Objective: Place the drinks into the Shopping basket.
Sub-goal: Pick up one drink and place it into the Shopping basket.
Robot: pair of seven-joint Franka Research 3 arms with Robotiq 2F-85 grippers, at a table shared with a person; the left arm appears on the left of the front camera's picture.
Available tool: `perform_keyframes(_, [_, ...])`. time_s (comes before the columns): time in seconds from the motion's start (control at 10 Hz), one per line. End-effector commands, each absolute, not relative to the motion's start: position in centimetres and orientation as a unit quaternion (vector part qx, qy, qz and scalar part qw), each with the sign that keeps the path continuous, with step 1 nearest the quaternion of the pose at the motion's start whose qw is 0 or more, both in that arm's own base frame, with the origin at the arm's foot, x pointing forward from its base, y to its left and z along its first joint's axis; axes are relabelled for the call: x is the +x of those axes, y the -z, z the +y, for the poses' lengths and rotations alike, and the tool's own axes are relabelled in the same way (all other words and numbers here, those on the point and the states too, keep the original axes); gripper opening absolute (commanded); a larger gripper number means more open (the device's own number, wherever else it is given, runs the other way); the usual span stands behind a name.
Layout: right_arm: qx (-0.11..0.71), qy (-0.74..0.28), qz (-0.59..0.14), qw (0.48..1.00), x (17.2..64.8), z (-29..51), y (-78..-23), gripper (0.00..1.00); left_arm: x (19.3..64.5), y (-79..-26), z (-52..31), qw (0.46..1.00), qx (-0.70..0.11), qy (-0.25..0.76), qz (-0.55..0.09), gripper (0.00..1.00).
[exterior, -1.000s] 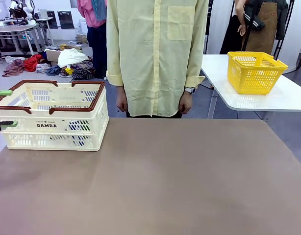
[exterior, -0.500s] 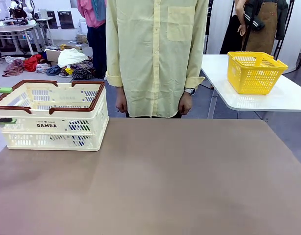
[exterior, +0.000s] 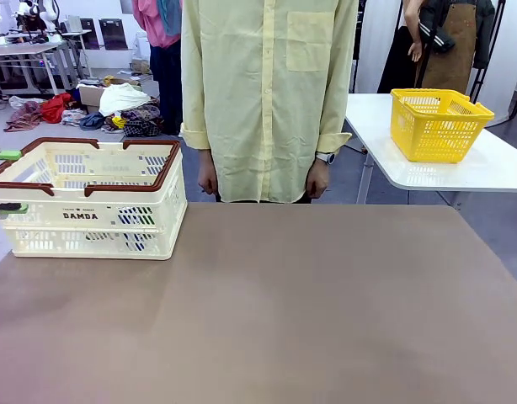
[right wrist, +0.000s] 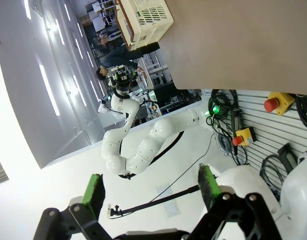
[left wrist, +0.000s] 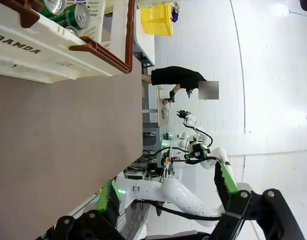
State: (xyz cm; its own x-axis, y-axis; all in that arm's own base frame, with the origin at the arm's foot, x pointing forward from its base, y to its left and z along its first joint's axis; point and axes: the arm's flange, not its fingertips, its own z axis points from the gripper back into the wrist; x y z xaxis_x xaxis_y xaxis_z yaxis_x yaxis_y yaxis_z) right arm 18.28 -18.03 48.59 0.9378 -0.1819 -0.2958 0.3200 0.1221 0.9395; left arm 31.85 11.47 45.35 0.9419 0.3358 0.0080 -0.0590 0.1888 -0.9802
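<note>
Left wrist view looks into the cream-white slotted plastic Shopping basket (left wrist: pixel 53 47), brown rim: dark green slim can (left wrist: pixel 73 14) beside another silver-topped can (left wrist: pixel 54 5). Front view shows "DAMDA" on the basket's wall (exterior: pixel 79 215). Left gripper (left wrist: pixel 166 192) spread wide, empty; right gripper (right wrist: pixel 151 189) likewise.

We see a broad brown table (exterior: pixel 309 311) with a smooth, matte top. On it, at our left and toward the far edge, sits a cream slotted basket (exterior: pixel 90 220) with a brown rim and handles – "DAMDA" printed on its near wall. In the left wrist view the same basket (left wrist: pixel 53 50) rests flat on the brown surface. To the right, apart from ours, stands a white table (exterior: pixel 486 168) – a yellow basket (exterior: pixel 438 124) sits on it
</note>
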Motion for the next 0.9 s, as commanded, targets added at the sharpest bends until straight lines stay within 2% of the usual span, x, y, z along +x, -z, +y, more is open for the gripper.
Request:
perform_keyframes(0.0, [0.647, 0.175, 0.058, 0.74, 18.26, -17.99, -49.29, 1.0, 31.79, -45.46, 11.29, 0.755, -0.633, -0.127, -0.118, 1.0])
perform_keyframes(0.8, [0.647, 0.175, 0.058, 0.74, 18.26, -17.99, -49.29, 1.0, 31.79, -45.46, 11.29, 0.755, -0.633, -0.127, -0.118, 1.0])
